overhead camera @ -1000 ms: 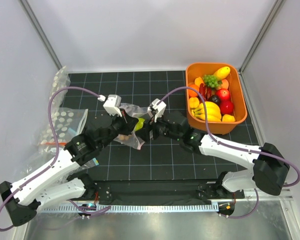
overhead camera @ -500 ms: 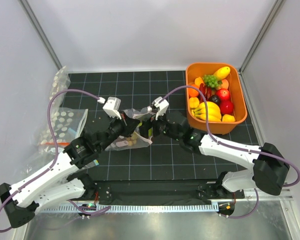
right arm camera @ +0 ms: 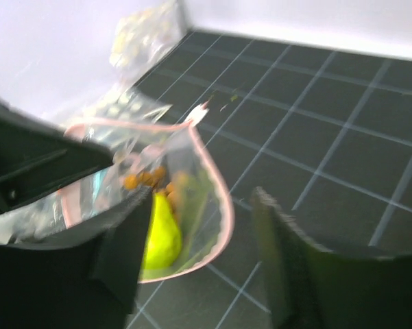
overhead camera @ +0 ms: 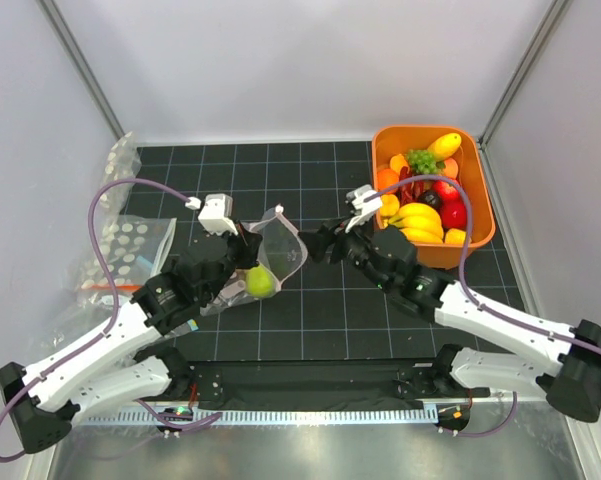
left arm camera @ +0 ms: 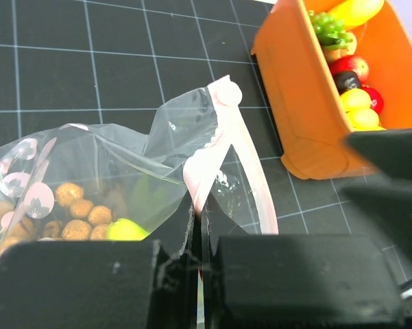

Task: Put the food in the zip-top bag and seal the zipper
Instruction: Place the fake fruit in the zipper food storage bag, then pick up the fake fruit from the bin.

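Two grippers are in view. My left gripper [left arm camera: 197, 219] is pressed together on the zipper [left arm camera: 227, 113], pinching the pink strip and holding up the mouth of the bag [overhead camera: 280, 250], left of the tub [overhead camera: 485, 215]. My right gripper [overhead camera: 325, 243] stands between bag and tub. Its fingers [right arm camera: 123, 253] are spread with nothing between them, close to the bag's rim.

The bag mouth gapes toward the tub and the zipper is unsealed. Inside the bag I see one yellow-green fruit [overhead camera: 261, 283] and a brown nut cluster [left arm camera: 75, 216], at the end away from the tub.

Other food [overhead camera: 445, 190] sits in the tub: bananas [overhead camera: 415, 222], grapes [overhead camera: 422, 160], red and orange pieces. Spare bags [overhead camera: 130, 245] lie far left of the tub.
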